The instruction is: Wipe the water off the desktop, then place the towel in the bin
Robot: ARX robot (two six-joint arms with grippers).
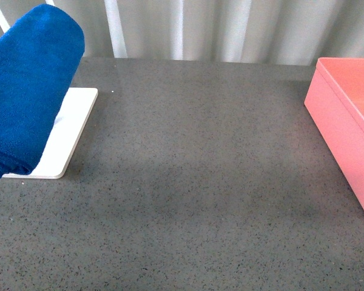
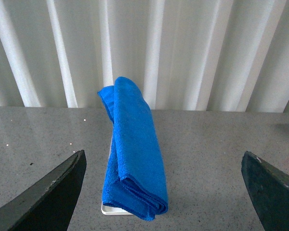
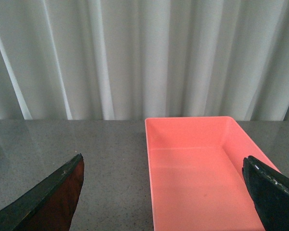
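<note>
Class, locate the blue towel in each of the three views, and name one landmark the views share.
Front view: towel far left, over a white tray.
Left wrist view: towel straight ahead of the open left gripper.
Right wrist view: not in it.
Shared landmark: the pleated curtain behind the desktop.

This looks like a robot test bench in a lab or studio. A wide, dark-grey, speckled, stone-like desk [image 1: 188, 200] fills the front view. A pale pleated curtain [image 1: 230, 30] hangs as a plain backdrop all along its far edge. The things on it look like set-out props: a folded bright-blue towel [image 1: 30, 79] over a flat white tray [image 1: 70, 130] near the far left corner, and a plain salmon-pink bin [image 1: 346, 121] at the right edge.
</note>
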